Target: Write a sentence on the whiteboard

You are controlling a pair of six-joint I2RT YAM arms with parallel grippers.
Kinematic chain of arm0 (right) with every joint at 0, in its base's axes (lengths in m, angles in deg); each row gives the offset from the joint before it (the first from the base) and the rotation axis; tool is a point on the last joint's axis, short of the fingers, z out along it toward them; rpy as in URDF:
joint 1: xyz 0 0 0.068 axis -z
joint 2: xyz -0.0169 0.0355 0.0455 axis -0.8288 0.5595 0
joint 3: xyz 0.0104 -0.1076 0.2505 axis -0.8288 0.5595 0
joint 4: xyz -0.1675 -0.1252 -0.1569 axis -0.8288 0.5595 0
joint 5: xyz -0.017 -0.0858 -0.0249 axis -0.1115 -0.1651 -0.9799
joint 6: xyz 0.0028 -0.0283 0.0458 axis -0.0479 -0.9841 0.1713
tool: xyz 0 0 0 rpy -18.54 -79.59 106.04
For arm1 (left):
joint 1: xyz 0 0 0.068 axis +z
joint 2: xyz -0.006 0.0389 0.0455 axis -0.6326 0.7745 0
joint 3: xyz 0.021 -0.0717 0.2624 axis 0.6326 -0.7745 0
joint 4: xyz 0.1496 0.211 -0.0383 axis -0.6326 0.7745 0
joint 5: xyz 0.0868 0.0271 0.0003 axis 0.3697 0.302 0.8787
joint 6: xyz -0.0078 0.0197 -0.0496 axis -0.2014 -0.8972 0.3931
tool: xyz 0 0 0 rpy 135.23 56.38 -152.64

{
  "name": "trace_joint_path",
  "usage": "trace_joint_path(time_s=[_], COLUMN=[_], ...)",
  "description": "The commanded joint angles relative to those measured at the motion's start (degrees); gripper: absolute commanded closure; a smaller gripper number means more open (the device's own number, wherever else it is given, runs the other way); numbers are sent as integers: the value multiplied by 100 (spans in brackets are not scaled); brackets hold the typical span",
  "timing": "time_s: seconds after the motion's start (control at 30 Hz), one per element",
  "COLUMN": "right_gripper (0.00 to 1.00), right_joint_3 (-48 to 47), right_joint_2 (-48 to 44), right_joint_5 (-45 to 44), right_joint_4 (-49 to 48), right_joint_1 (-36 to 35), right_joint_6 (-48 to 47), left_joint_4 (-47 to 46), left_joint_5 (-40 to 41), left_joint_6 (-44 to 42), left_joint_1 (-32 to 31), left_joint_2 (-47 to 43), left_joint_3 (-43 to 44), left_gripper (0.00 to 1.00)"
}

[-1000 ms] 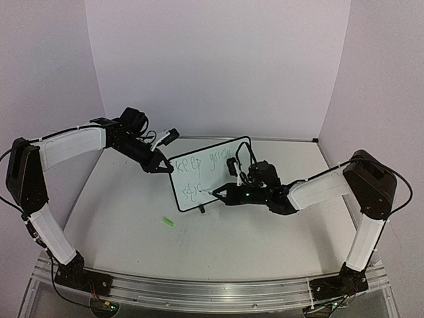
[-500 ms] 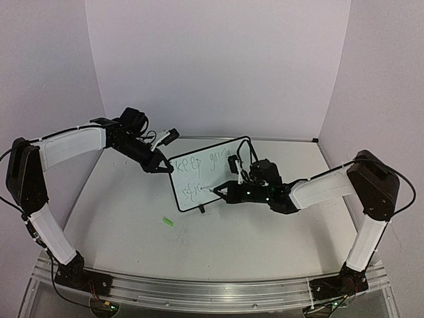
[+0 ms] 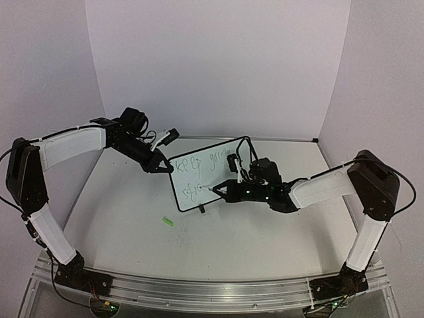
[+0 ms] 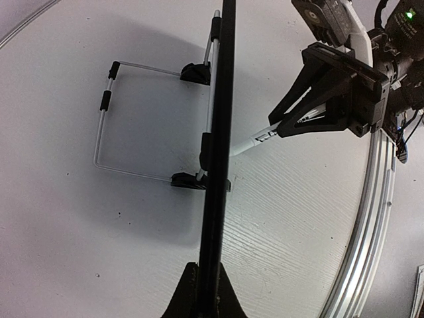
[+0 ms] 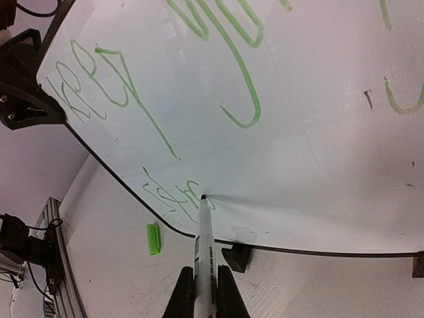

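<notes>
The whiteboard (image 3: 215, 173) stands tilted at the table's middle, black-framed. The sentence (image 3: 193, 163) is in thin green script, with a short second line (image 3: 191, 191) low on the left. My left gripper (image 3: 161, 168) is shut on the board's upper left edge; in the left wrist view the whiteboard (image 4: 222, 132) runs edge-on between the left gripper (image 4: 205, 291) jaws. My right gripper (image 5: 205, 291) is shut on a white marker (image 5: 204, 242), its tip touching the whiteboard (image 5: 318, 132) at the end of the lower green letters (image 5: 169, 195). The right gripper (image 3: 225, 191) hovers before the board's lower part.
A green marker cap (image 3: 167, 222) lies on the table in front of the board, also the green cap (image 5: 153, 238) in the right wrist view. A wire stand (image 4: 132, 119) props the board from behind. A black board foot (image 5: 237, 257) sits near the marker. An aluminium rail (image 3: 199, 291) edges the near side.
My right gripper with the marker has shifted slightly right along the lower line of writing. The left arm and the board have stayed put.
</notes>
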Motion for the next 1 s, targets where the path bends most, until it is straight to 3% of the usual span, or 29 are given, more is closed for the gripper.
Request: trace_joint_path(time_s=[0.0, 0.33, 0.97], right_gripper=[100, 100, 100], right_joint_3=[-201, 132, 30], right_joint_2=[-240, -585, -108], right_joint_5=[-35, 9, -45], right_joint_4=[-136, -233, -233], right_joint_1=[35, 33, 79], right_joint_6=[-63, -101, 55], left_joint_4=[152, 146, 150], left_joint_5=[440, 440, 430], left_joint_6=[-133, -131, -129], left_joint_1=[-9, -9, -9], left_joint_2=[126, 131, 148], left_joint_3=[47, 47, 47], left_gripper=[100, 100, 100])
